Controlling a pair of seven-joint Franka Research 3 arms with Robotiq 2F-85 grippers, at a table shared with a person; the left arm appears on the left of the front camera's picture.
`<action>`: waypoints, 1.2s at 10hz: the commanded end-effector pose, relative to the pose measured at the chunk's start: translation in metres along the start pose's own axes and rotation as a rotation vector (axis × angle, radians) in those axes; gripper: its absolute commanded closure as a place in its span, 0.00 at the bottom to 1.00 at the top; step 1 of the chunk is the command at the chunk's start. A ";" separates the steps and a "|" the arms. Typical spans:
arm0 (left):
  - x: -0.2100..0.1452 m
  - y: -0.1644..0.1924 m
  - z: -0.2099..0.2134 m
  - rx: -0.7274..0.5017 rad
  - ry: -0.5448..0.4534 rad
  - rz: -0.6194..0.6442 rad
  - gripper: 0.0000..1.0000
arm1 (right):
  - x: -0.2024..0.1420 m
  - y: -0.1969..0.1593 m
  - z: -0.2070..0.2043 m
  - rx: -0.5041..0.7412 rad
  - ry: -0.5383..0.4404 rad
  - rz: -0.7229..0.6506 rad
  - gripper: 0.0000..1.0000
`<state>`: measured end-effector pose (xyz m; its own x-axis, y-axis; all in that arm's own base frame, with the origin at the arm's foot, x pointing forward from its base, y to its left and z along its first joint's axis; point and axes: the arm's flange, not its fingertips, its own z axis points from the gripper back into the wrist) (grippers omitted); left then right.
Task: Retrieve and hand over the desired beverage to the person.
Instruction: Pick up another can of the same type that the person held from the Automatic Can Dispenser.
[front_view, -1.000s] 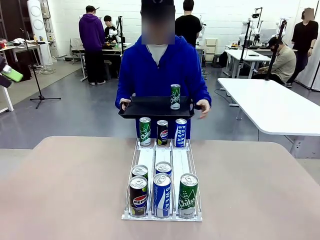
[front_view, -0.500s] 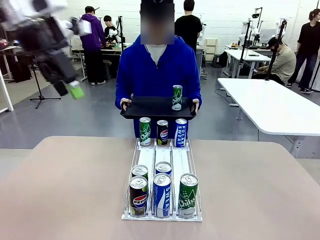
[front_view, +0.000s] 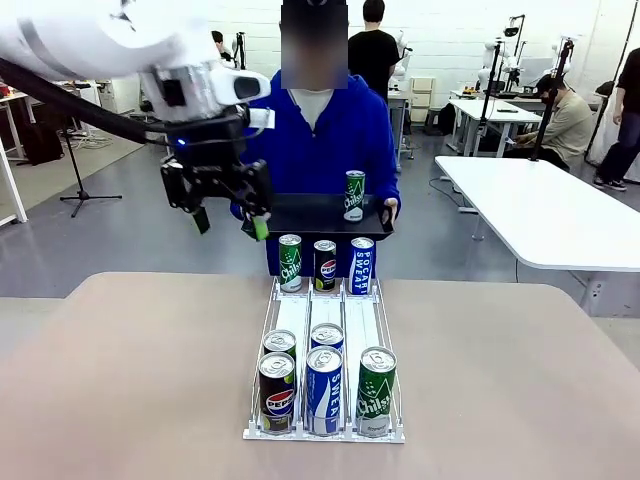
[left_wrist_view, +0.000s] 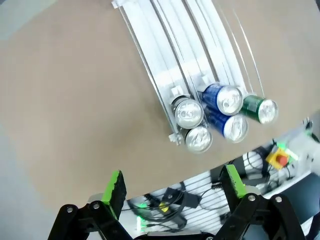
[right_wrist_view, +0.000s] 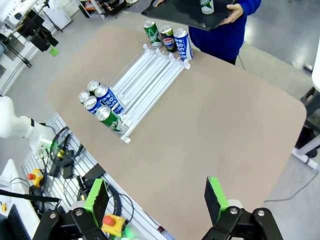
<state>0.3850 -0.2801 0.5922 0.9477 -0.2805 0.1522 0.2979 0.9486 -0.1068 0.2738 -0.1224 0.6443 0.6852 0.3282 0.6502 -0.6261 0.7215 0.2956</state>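
The person (front_view: 318, 130) in the royal-blue hoodie stands at the far side of the table (front_view: 130, 370) and holds a black tray (front_view: 300, 213) level with both hands. On it, towards our right, a green can (front_view: 354, 195) stands upright, and we read its white script as "Chilsung". Just below the tray, at the far end of the white three-lane rack (front_view: 355, 325), three cans stand in a row: a far green can (front_view: 290, 263) with the same script, a far Pepsi can (front_view: 324, 265) and a blue far Pocari Sweat can (front_view: 362, 265) with its name printed vertically. At the near end stand a near Pepsi can (front_view: 277, 392), a near blue can (front_view: 324, 390) showing "SWEAT" and a near green can (front_view: 376, 391) in the Chilsung script. Two second-row cans (front_view: 327, 337) stand behind the left and middle ones, and we cannot read their labels. Our left gripper (front_view: 230, 222) hangs in the air in front of the tray's left end, fingers spread wide with nothing between the green pads. Our right gripper (right_wrist_view: 156, 196), high above the table, is likewise spread wide and empty
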 end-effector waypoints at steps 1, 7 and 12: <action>-0.004 -0.014 -0.018 0.042 0.000 0.045 0.00 | 0.001 -0.001 0.000 0.020 -0.008 0.010 0.00; -0.006 -0.019 -0.020 0.010 0.013 0.036 0.00 | 0.001 -0.001 0.000 0.020 -0.008 0.010 0.00; -0.026 -0.027 -0.063 0.116 0.049 0.097 0.00 | 0.001 -0.001 0.000 0.020 -0.008 0.010 0.00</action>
<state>0.3695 -0.3012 0.5490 0.9685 -0.2284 0.0991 0.2348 0.9703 -0.0581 0.2739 -0.1225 0.6443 0.6853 0.3280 0.6502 -0.6260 0.7215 0.2958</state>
